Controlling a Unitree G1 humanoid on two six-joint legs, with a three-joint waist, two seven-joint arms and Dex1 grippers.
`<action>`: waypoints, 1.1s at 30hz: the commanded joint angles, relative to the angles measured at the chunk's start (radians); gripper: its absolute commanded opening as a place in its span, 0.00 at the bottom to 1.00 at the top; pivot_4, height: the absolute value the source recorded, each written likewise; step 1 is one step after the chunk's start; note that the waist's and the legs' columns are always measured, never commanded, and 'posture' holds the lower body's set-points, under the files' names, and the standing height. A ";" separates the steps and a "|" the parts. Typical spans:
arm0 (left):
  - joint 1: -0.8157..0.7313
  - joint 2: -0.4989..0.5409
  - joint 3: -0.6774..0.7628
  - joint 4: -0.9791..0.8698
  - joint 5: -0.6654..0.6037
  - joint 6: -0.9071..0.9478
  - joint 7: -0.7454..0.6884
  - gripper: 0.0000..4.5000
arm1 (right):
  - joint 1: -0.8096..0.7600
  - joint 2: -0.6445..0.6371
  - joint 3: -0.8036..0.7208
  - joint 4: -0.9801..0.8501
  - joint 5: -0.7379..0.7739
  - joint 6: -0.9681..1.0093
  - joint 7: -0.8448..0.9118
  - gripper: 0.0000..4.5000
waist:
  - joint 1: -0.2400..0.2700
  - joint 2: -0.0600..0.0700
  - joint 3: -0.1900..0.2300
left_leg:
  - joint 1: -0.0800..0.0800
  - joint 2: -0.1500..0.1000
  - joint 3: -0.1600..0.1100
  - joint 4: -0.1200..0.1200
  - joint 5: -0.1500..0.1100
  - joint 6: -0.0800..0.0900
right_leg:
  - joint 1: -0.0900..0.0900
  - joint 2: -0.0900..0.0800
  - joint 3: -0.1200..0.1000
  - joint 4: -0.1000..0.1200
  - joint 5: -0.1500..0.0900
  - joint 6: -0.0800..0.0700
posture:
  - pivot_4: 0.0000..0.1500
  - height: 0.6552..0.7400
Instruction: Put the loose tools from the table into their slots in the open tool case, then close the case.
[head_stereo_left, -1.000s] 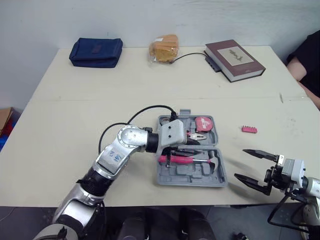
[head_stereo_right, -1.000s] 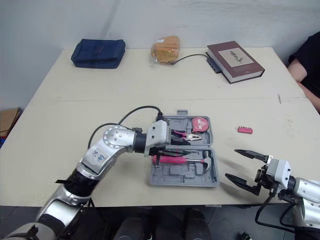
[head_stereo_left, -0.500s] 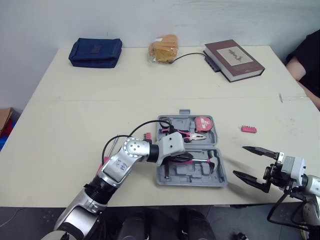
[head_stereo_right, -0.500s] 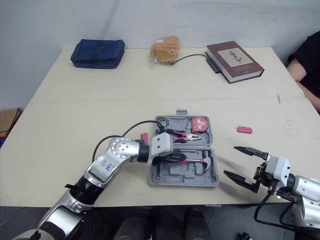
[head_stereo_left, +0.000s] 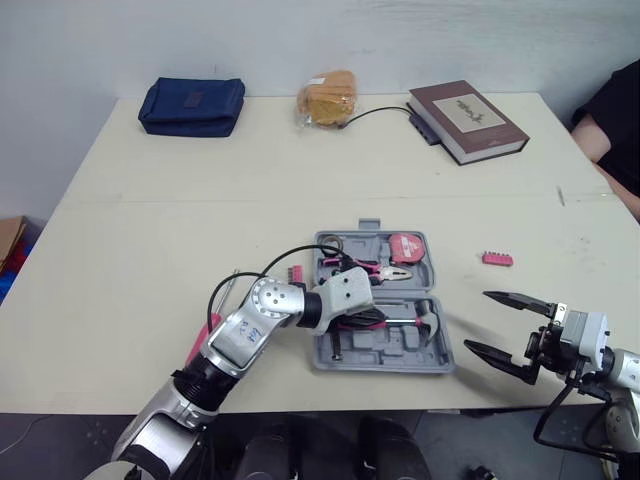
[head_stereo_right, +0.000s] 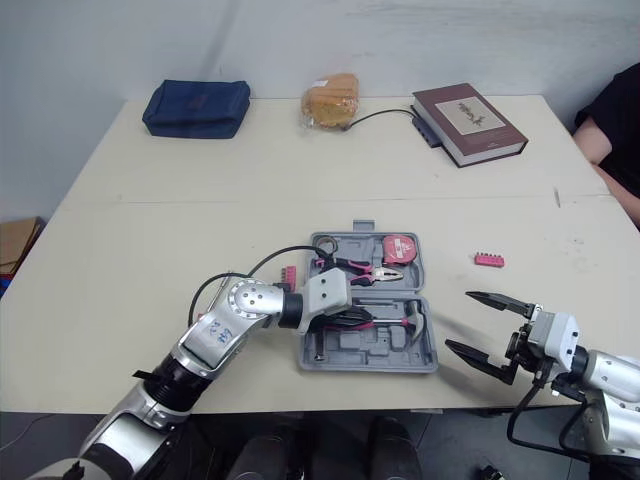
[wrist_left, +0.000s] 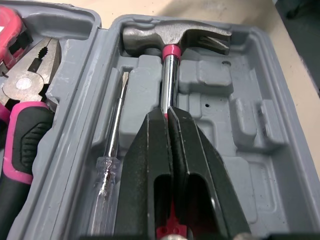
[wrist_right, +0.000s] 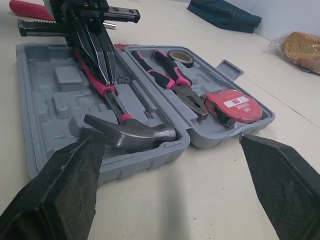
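Grey plastic tool case (head_stereo_left: 400, 352) lies open on the table (head_stereo_left: 150, 220), its far half holding pink-handled pliers (head_stereo_left: 378, 268) and a pink tape measure (head_stereo_left: 408, 246). In the near half the hammer (wrist_left: 172, 40) now rests flat in its moulded slot, head toward the robot's right, with a clear-handled screwdriver (wrist_left: 116, 130) just beside its shaft. A second ago the hammer's pink handle already lay in the case, below the left gripper. Since then the left gripper (wrist_left: 169, 117) has sunk low into the near half and the arm's elbow has drawn closer to the robot. Its two black fingers are pressed together over the hammer's handle. The right gripper (head_stereo_left: 478, 321) hangs with fingers spread wide beside the case's right end, barely shifted. A pink bit holder (head_stereo_left: 497, 259) lies loose on the table, right of the case.
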 joint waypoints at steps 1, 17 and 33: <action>0.012 0.026 -0.062 0.046 0.056 0.069 -0.008 0.01 | 0.004 -0.006 -0.005 -0.033 0.003 0.003 -0.007 1.00 | 0.000 0.000 -0.001 | 0.000 0.000 0.000 0.000 0.000 0.000 | 0.000 0.000 0.000 0.000 0.000 0.000 | 1.00 1.00; -0.060 0.011 -0.173 0.176 0.098 0.261 -0.027 0.01 | 0.022 0.001 -0.007 -0.076 -0.004 0.020 -0.043 1.00 | 0.001 -0.003 -0.014 | 0.014 0.001 -0.004 -0.001 -0.011 0.006 | 0.018 -0.004 0.002 -0.007 0.000 -0.001 | 1.00 1.00; -0.006 0.070 0.215 -0.040 -0.131 -0.222 -0.130 0.01 | 0.006 -0.037 -0.028 -0.071 -0.006 0.033 -0.065 1.00 | -0.003 -0.001 -0.011 | 0.008 0.001 -0.002 -0.003 -0.008 0.000 | 0.011 -0.010 0.001 -0.007 -0.001 -0.001 | 1.00 1.00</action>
